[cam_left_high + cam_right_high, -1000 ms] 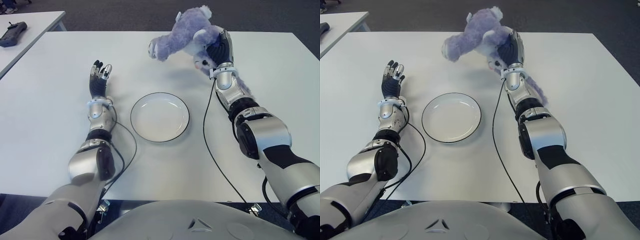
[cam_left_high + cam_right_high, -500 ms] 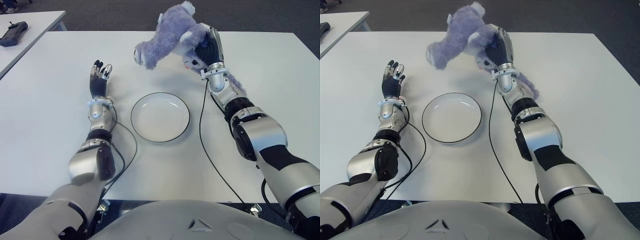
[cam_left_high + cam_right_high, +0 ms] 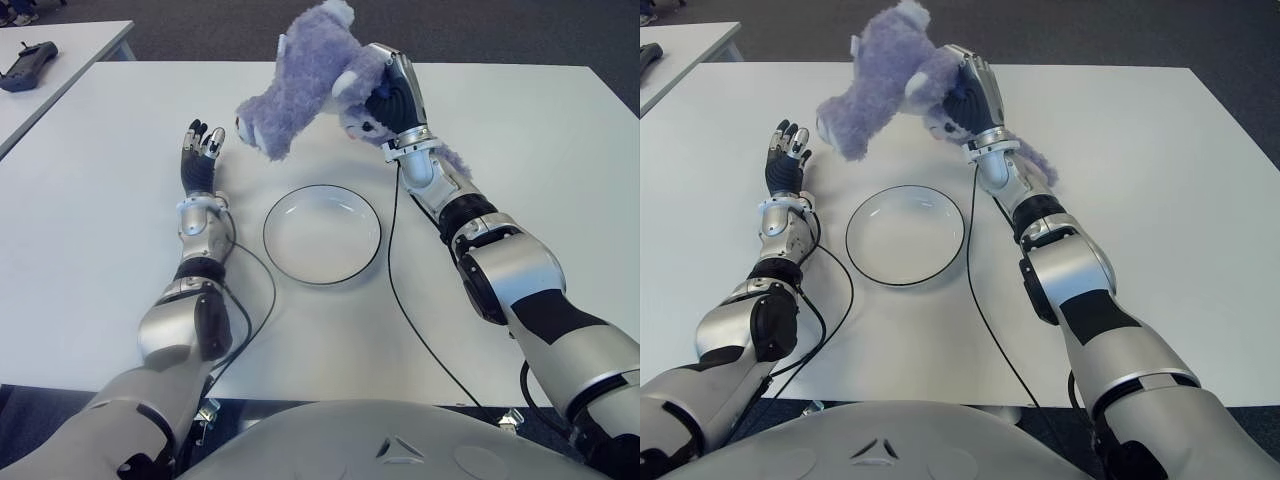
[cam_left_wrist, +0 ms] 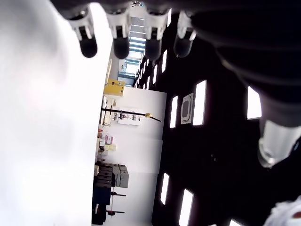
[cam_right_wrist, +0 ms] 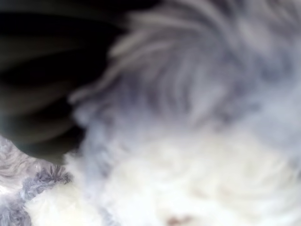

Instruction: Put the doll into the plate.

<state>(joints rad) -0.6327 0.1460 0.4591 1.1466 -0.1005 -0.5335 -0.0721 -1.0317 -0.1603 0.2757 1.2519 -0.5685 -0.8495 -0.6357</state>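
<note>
White table [image 3: 520,130] fills the scene. Held clear of it, the purple plush doll [image 3: 300,80] hangs at 12 o'clock from the white plate [image 3: 322,234], clutched by the right hand [image 3: 392,100], whose fingers wrap its head. At 10 o'clock from the plate shows the left hand [image 3: 198,160], fingers extended and holding nothing.

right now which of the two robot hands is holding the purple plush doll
The right hand grips the fluffy purple plush doll in the air beyond the round white plate. The left hand shows left of the plate, fingers spread, holding nothing.
</note>
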